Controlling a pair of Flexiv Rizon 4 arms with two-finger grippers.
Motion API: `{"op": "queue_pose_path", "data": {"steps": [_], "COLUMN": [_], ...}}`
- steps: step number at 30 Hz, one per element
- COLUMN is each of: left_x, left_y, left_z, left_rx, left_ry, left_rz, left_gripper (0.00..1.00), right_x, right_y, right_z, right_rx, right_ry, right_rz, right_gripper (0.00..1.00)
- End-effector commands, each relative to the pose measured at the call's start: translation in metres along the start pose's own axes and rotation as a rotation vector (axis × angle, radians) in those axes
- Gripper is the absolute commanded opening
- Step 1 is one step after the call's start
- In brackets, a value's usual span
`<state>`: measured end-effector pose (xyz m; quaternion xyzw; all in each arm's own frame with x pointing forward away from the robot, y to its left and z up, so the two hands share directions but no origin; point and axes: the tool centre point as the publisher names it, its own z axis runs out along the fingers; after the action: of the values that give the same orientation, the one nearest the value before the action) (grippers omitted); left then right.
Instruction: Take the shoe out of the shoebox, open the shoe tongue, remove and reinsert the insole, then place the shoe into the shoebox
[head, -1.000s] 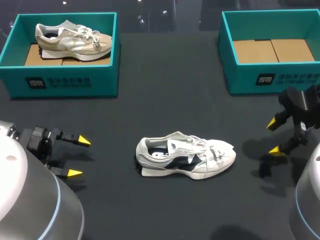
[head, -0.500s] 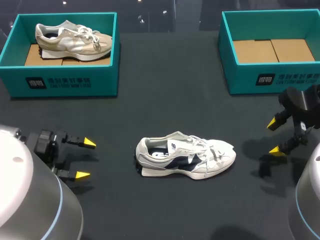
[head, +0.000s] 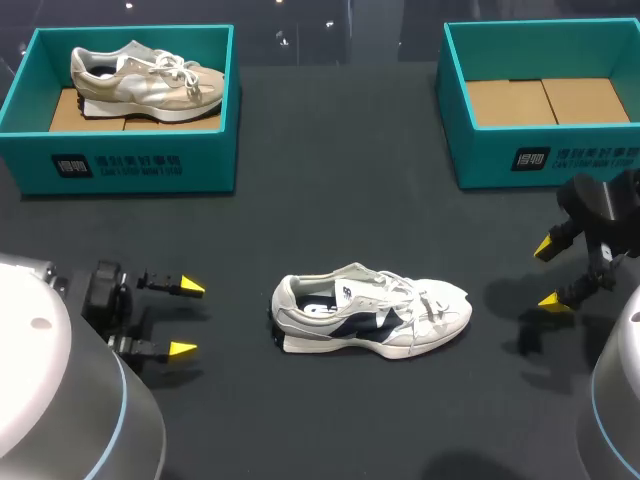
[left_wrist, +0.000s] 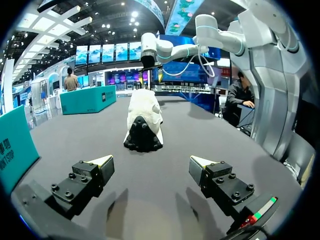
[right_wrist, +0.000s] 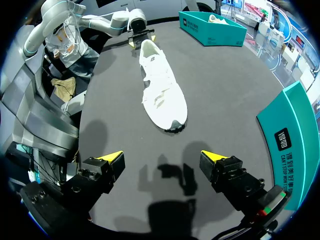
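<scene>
So, beige shoe in L shoebox

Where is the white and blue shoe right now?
In the head view the white and blue shoe lies on the dark table, near the middle, between the left end effector and the right end effector, touching neither.
</scene>
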<state>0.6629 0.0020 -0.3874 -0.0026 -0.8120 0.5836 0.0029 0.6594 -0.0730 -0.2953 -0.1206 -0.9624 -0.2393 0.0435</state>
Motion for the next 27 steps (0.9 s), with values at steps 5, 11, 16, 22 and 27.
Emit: {"op": "queue_pose_path", "data": {"steps": [5,11,16,22,27], "left_x": [-0.002,-0.003,-0.005,-0.010,-0.012], "left_y": [-0.004,-0.008,-0.012,-0.016,-0.016], "left_z": [0.024,0.039,0.052,0.066,0.076], "left_rx": [0.023,0.029,0.030,0.032,0.030], "left_ry": [-0.042,-0.056,-0.072,-0.079,-0.074], "left_rz": [-0.035,-0.053,-0.064,-0.066,-0.062], "left_gripper": [1.00,1.00,1.00,1.00,1.00], "right_x": [0.001,0.001,0.001,0.001,0.001], "right_y": [0.000,0.000,0.000,0.000,0.000], "right_z": [0.000,0.000,0.000,0.000,0.000], "right_rx": [0.002,0.002,0.002,0.002,0.002], "right_ry": [-0.002,-0.002,-0.002,-0.002,-0.002], "right_rz": [0.001,0.001,0.001,0.001,0.001], "right_gripper": [1.00,1.00,1.00,1.00,1.00]}}
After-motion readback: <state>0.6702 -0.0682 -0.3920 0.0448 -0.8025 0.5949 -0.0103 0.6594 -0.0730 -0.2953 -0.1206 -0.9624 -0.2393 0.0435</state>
